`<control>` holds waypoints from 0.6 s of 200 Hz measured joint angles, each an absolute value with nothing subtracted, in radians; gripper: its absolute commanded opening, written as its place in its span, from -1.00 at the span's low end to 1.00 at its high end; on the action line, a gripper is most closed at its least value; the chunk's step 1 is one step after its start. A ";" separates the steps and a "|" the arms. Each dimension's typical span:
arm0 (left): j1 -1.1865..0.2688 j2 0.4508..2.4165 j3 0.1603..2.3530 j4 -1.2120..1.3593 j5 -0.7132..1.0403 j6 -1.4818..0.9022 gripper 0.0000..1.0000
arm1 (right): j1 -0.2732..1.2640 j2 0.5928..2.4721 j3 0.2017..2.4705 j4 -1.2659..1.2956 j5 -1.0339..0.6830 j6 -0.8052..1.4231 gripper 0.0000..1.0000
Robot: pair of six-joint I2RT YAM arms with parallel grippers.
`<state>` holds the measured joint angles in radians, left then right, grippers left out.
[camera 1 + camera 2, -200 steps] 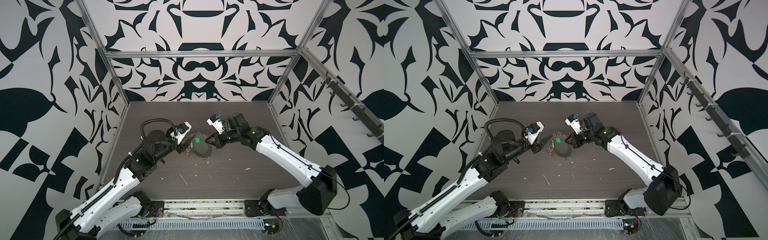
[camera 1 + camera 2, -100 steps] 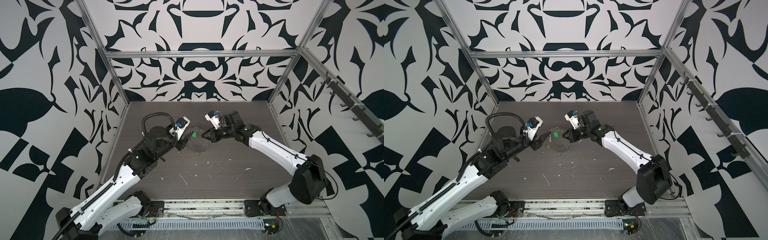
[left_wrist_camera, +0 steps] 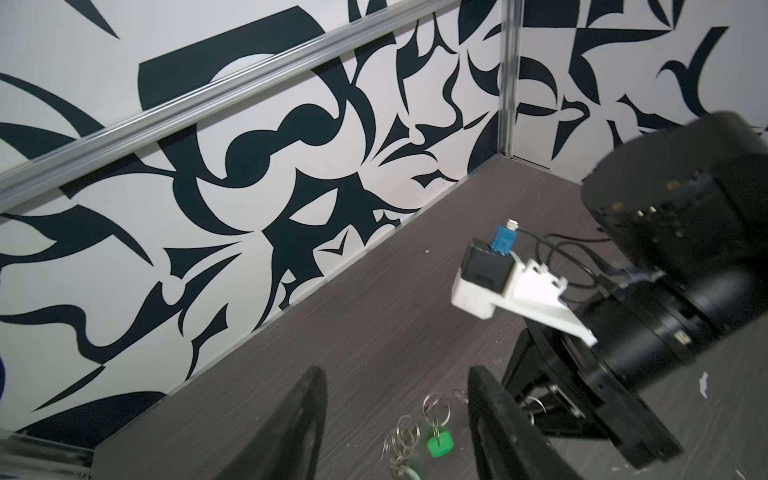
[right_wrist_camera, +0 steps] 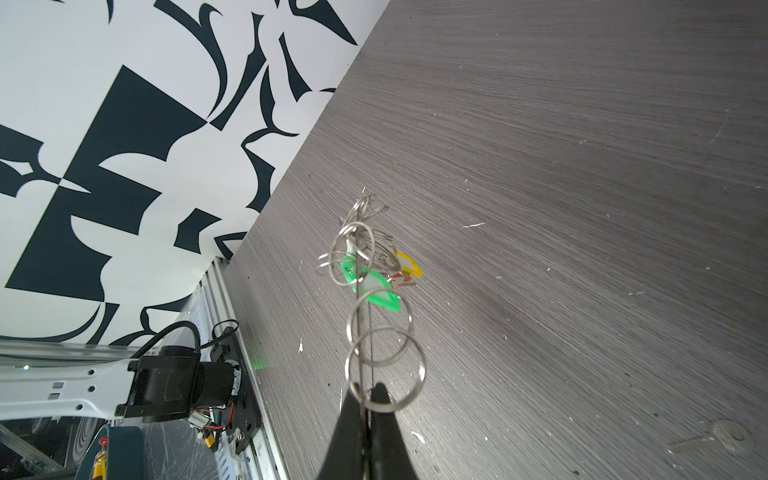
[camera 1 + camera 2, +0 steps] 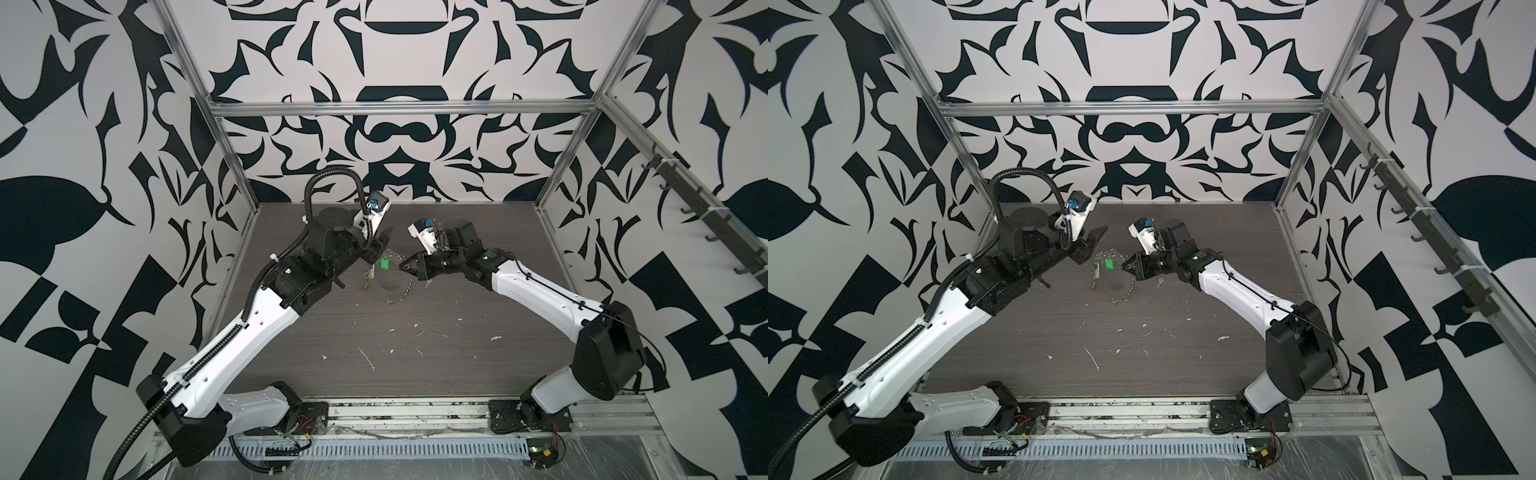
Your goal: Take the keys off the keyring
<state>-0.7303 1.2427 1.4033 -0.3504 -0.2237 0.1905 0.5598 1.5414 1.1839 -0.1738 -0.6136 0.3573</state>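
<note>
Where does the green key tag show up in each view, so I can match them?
In a top view: green tag near the picture's centre.
In a top view: the tag just left of centre, on the keyring pinched by the right gripper.
Left wrist: between the open left gripper's fingers.
Right wrist: past the right gripper's shut tips, beside a yellow tag.
Shared landmark: the silver wire loops beside it.

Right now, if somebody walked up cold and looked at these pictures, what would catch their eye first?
Probably the bold black-and-white patterned walls boxing in the dark table. Next, the two arms meeting toward the back of the table: the right gripper, jaws shut, holds the keyring by its rim. A bright green tag dangles from it, and the left gripper hovers just beside it with jaws open.
</note>
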 measured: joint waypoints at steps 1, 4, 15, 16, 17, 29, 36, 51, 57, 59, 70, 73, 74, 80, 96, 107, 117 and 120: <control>-0.730 1.244 1.405 -0.351 -0.225 0.190 0.14 | 0.560 1.541 1.184 -0.173 -0.614 0.358 -1.00; -0.730 1.251 1.411 -0.353 -0.228 0.187 0.15 | 0.559 1.541 1.182 -0.171 -0.613 0.360 -1.00; -0.727 1.266 1.422 -0.369 -0.234 0.176 0.14 | 0.558 1.541 1.173 -0.160 -0.613 0.369 -1.00; -0.727 1.266 1.422 -0.371 -0.234 0.174 0.14 | 0.558 1.541 1.173 -0.160 -0.613 0.370 -1.00; -0.727 1.266 1.422 -0.373 -0.235 0.172 0.13 | 0.558 1.541 1.172 -0.159 -0.613 0.371 -1.00; -0.725 1.271 1.423 -0.406 -0.241 0.148 0.12 | 0.555 1.541 1.163 -0.147 -0.612 0.384 -1.00; -0.725 1.278 1.428 -0.428 -0.244 0.135 0.11 | 0.554 1.541 1.158 -0.139 -0.612 0.392 -1.00; -0.722 1.331 1.475 -0.501 -0.265 0.105 0.07 | 0.551 1.542 1.148 -0.126 -0.608 0.409 -1.00; -0.721 1.364 1.504 -0.529 -0.278 0.097 0.04 | 0.551 1.543 1.143 -0.118 -0.606 0.416 -1.00; -0.720 1.378 1.515 -0.539 -0.284 0.093 0.04 | 0.551 1.544 1.141 -0.113 -0.605 0.419 -1.00; -0.709 1.447 1.570 -0.582 -0.307 0.078 0.02 | 0.551 1.549 1.134 -0.091 -0.599 0.430 -1.00; -0.703 1.465 1.581 -0.591 -0.308 0.073 0.02 | 0.551 1.552 1.133 -0.084 -0.599 0.434 -1.00; -0.701 1.468 1.584 -0.593 -0.309 0.074 0.02 | 0.551 1.554 1.132 -0.082 -0.599 0.436 -1.00; -0.685 1.501 1.602 -0.612 -0.314 0.065 0.02 | 0.550 1.561 1.129 -0.067 -0.598 0.443 -1.00; -0.627 1.545 1.610 -0.650 -0.312 0.046 0.03 | 0.549 1.591 1.122 -0.025 -0.598 0.461 -1.00; -0.583 1.550 1.607 -0.675 -0.309 0.039 0.05 | 0.549 1.619 1.113 0.015 -0.598 0.476 -1.00; -0.549 1.541 1.595 -0.680 -0.307 0.033 0.04 | 0.549 1.644 1.105 0.042 -0.598 0.489 -1.00; -0.539 1.536 1.591 -0.680 -0.306 0.031 0.05 | 0.549 1.653 1.104 0.048 -0.599 0.492 -1.00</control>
<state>-0.5392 1.5364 1.5913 -0.6800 -0.3058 0.0311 0.5491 1.6527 1.1038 0.0479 -0.5987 0.4915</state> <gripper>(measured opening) 0.524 0.070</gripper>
